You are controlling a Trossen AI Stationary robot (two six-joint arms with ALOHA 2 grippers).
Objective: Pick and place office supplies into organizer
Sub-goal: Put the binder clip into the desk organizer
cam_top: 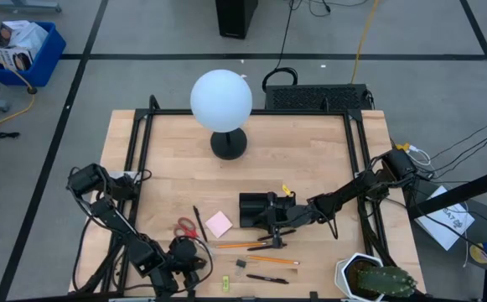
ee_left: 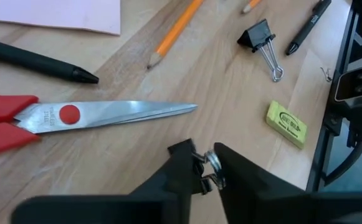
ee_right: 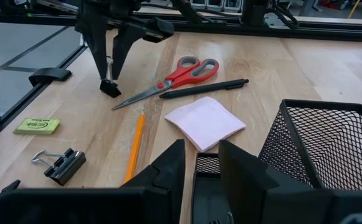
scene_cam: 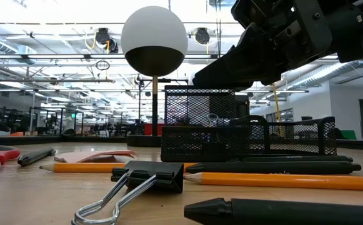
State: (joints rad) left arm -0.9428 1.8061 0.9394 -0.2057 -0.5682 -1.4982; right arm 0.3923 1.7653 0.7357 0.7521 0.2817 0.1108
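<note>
The left hand (ee_left: 207,169) is closing on a small binder clip (ee_left: 210,167) just beside the scissors (ee_left: 75,117), ready to lift it toward the organizer (cam_top: 256,209); the right hand's (ee_right: 200,163) spread I cannot tell.

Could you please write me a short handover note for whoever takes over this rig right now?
Left gripper: low at the table beside the scissors' tip, jaws closing on a small black clip.
Right gripper: at the organizer, over its edge.
Lying on the table: red-handled scissors, pink pad, orange pencils, black pens, a larger binder clip, yellow-green eraser.
Done: nothing can be confirmed inside the organizer; the mesh and the right arm hide its contents.
Left: carry the small clip over, then all the loose items.
</note>
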